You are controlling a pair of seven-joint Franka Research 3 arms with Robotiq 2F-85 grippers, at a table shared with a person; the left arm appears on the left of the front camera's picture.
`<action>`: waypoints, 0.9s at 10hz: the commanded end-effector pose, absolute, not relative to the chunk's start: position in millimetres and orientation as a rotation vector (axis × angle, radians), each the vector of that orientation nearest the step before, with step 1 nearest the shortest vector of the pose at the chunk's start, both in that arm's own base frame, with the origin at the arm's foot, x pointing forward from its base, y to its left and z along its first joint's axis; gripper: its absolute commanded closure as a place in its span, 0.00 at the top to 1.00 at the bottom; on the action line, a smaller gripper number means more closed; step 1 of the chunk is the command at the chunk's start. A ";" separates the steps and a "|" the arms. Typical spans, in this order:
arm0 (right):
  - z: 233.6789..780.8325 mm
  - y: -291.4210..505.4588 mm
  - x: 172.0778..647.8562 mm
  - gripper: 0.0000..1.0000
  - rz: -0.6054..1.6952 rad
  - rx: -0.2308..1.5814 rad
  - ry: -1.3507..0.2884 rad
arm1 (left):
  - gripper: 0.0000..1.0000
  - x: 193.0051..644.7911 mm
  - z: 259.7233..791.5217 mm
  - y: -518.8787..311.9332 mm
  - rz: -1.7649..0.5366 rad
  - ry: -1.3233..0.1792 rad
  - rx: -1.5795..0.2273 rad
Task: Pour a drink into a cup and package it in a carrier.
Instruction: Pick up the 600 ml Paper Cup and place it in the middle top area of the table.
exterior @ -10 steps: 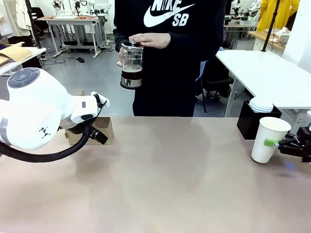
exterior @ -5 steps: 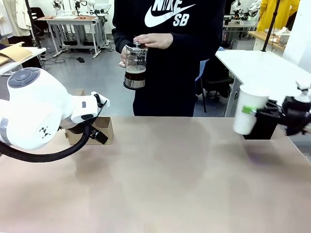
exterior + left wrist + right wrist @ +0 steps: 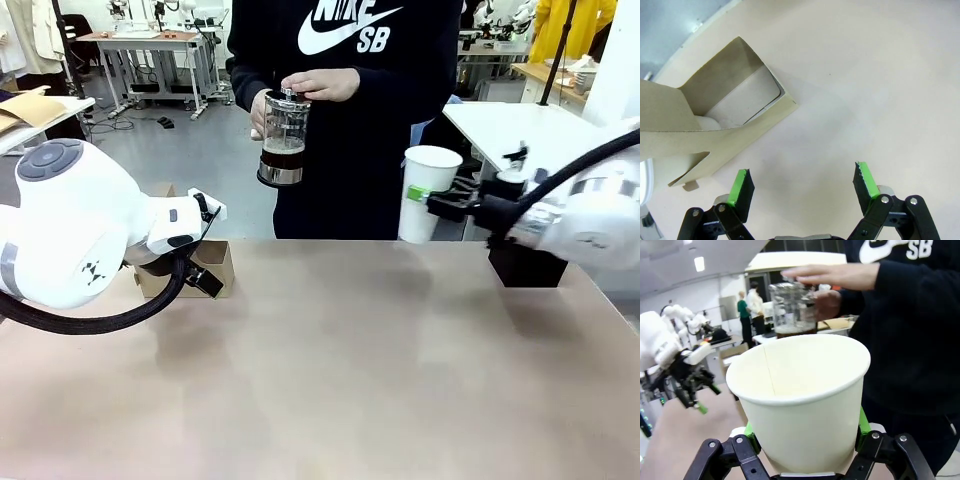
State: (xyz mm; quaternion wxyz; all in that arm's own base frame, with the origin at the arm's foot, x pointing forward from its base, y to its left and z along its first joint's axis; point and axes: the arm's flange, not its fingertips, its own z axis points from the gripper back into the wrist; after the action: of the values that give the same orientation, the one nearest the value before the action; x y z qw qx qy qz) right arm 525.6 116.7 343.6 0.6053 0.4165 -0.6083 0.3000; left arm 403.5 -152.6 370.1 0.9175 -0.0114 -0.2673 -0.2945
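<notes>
A person at the far side holds a clear glass jar [image 3: 283, 135] in both hands, with the dark drink [image 3: 281, 158] low inside it. My right gripper [image 3: 432, 200] is shut on the white cup [image 3: 427, 195] and holds it upright in the air, right of the jar. The cup [image 3: 800, 400] is open-topped and empty between my right gripper's [image 3: 802, 440] green pads, with the jar [image 3: 792, 307] just beyond its rim. My left gripper [image 3: 803, 182] hangs open above the bare table, beside the brown carrier [image 3: 715, 115]. The carrier [image 3: 215, 262] sits at the table's far left, partly behind my left arm [image 3: 70, 235].
A black square box [image 3: 525, 265] stands at the table's far right, partly behind my right arm. A white table [image 3: 540, 140] lies beyond it. The tabletop [image 3: 340, 380] spreads wide between the arms.
My right gripper has lifted the cup off the table's right edge and carried it up and left toward the jar. The person's jar has shifted slightly right. The left arm has stayed still.
</notes>
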 end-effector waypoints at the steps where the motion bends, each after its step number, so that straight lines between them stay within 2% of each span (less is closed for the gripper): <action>1: 312.2 140.7 559.4 0.81 0.687 0.872 -1.486 | 1.00 403.5 370.3 -152.2 -0.605 -0.550 -0.026; 4: 273.3 163.2 575.4 0.81 0.704 0.849 -1.477 | 1.00 403.5 370.3 -152.2 -0.605 -0.550 -0.026; 6: 270.6 165.1 568.6 0.81 0.757 0.926 -1.441 | 1.00 403.5 370.3 -152.2 -0.605 -0.550 -0.026; 9: 264.8 161.8 572.3 0.81 0.706 0.905 -1.445 | 1.00 403.5 370.3 -152.2 -0.605 -0.550 -0.026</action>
State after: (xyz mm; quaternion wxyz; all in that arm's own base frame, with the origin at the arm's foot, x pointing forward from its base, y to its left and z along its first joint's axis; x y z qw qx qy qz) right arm 572.0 161.6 263.0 0.6032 0.3923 -0.6217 0.3095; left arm 403.5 -152.7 370.1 0.9174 -0.0113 -0.2673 -0.2946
